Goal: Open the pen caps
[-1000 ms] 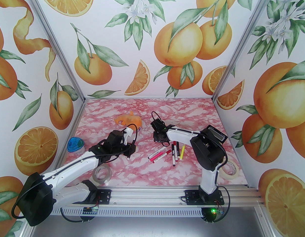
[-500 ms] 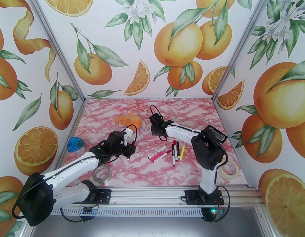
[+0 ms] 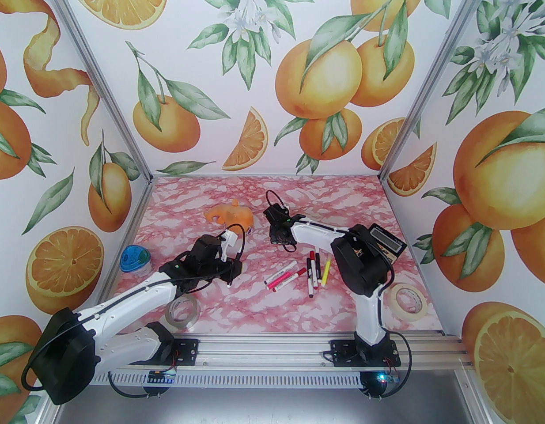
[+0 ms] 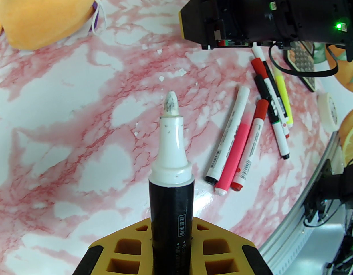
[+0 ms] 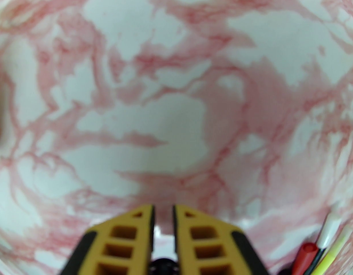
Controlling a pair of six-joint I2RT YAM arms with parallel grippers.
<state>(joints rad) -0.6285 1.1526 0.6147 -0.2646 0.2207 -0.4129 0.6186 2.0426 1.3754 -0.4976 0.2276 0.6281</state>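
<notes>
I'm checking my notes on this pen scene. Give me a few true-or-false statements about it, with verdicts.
1. The left gripper holds a black marker with its tip bare. True.
2. The right gripper stands wide open. False: its jaws are shut.
3. A yellow pen lies among the loose pens. True.
4. The orange plush toy rests on the loose pens. False: it lies apart from them, farther back.

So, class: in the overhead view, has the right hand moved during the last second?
Yes. The right hand has drawn away from the pens, which lie where they were, going toward the back wall and slightly left.
</notes>
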